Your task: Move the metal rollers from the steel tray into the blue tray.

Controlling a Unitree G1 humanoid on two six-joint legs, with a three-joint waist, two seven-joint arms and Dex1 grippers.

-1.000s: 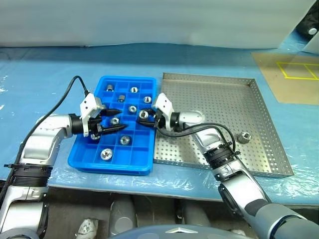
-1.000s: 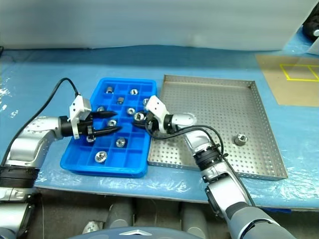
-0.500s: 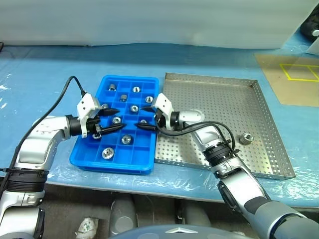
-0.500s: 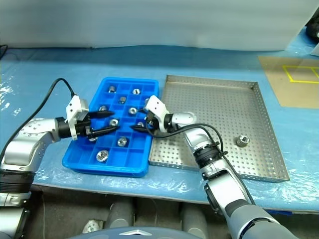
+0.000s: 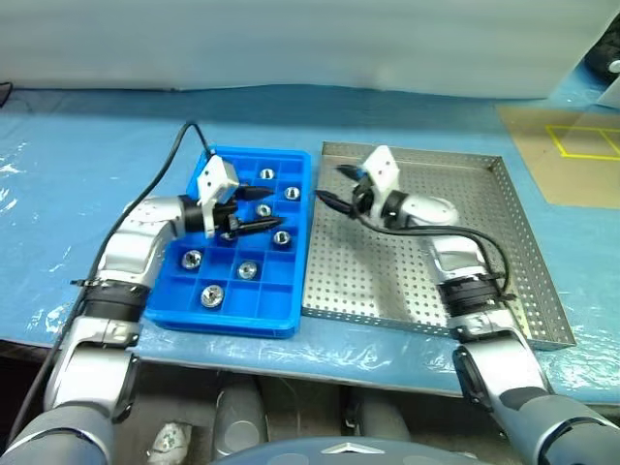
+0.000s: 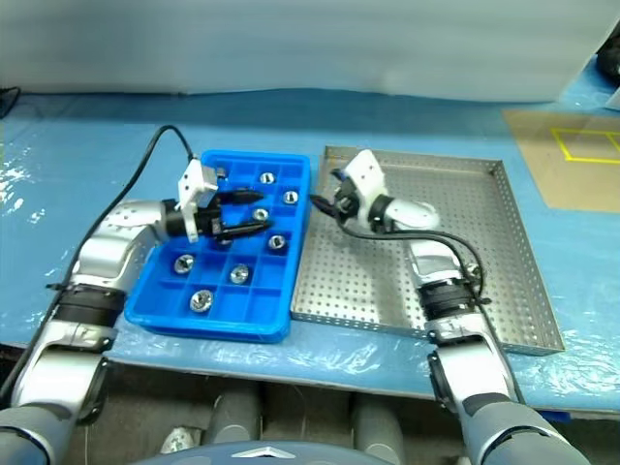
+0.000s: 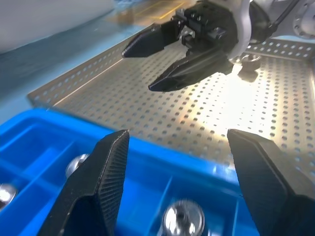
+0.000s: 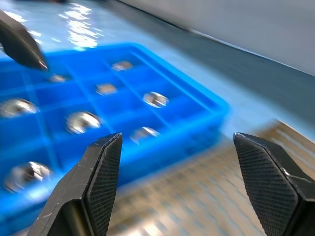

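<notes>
The blue tray [image 8: 147,128] is smeared by motion blur in the right wrist view, and the metal rollers [image 8: 81,120] in it read as soft silver blobs (their hollow centres cannot be made out). The steel tray [image 8: 197,206] beside it is streaked, its holes unreadable. In the left wrist view, the nearest roller [image 7: 183,220] in the blue tray is also blurred.
</notes>
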